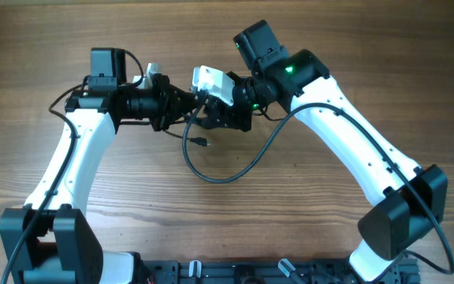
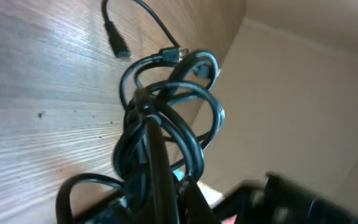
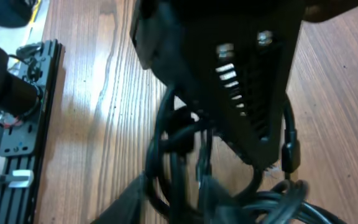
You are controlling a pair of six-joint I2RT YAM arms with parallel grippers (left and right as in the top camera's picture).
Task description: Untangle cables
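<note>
Cables [image 2: 169, 121]: several thin black cords are sitting right before the left wrist camera as one clump of crossing loops. The clump is seemingly hanging lifted off the surface [image 1: 290, 205], between the two hands.
Left hand [image 1: 186, 106]: its fingers are pressing together on the lower part of the clump and carrying it.
Right hand [image 1: 215, 117]: it is touching the clump from the other side. Its own view is blurred and crowded, but the fingers are apart, not gripping.
Plug end [image 2: 120, 48]: one is trailing free out of the clump, towards the wood.
Progress: I am judging the task as early, because the loops are crossing tightly and no cord is lying separate.
Remaining: each cord is waiting to be pulled out and laid apart.
Containers: none is showing in any view.
</note>
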